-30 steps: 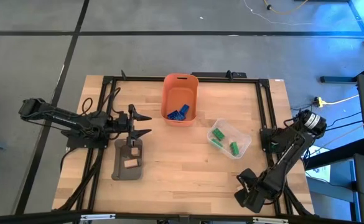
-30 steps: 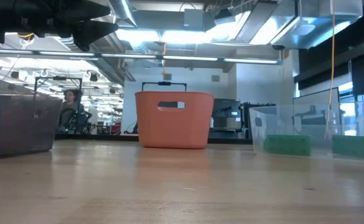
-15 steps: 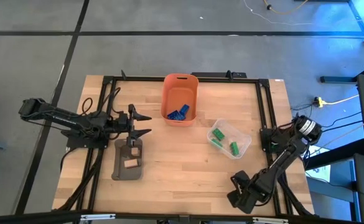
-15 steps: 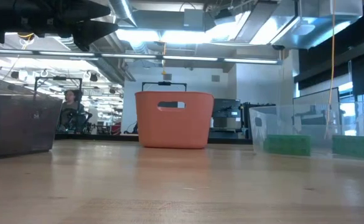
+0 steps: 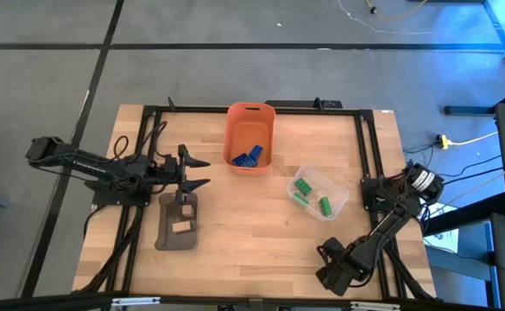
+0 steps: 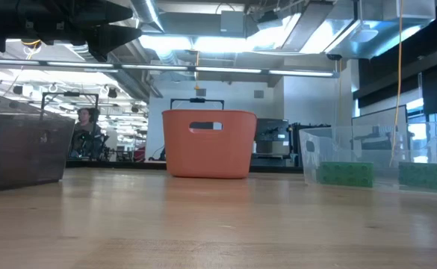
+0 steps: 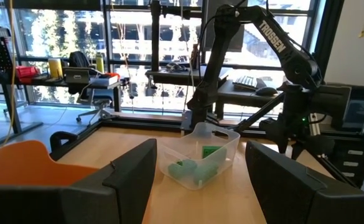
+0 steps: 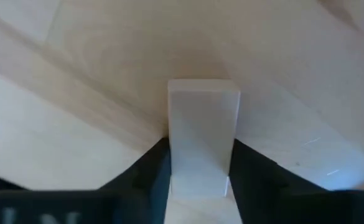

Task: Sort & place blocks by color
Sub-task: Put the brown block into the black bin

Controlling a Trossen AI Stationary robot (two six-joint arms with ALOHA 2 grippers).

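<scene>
At the table's near right, my right gripper (image 5: 331, 269) points down, shut on a pale tan block (image 8: 203, 118) that lies on the wood. My left gripper (image 5: 202, 172) hangs open above the far end of the grey tray (image 5: 167, 235), nothing between its fingers (image 7: 129, 174). Two tan blocks lie in that tray. Blue blocks (image 5: 246, 157) lie in the orange bin (image 5: 250, 117). Green blocks (image 5: 304, 188) lie in the clear tray (image 5: 338, 200). My right gripper pinches the tan block between its two fingers (image 8: 157, 162), one on each of the block's long sides (image 8: 174, 149). The fingers come from above, pointing down, and lie across the block. The block appears to lie flat on the tabletop.
The orange bin (image 6: 209, 143) stands at the far middle, the clear tray (image 6: 375, 161) to its right, the grey tray (image 6: 20, 149) at the left. Black frame rails (image 5: 366, 155) run along the table's sides. A person (image 6: 86, 131) sits far behind the table.
My right gripper has gone down and a little toward the table's left edge, close to the near edge. The left arm and the bins have kept still.
</scene>
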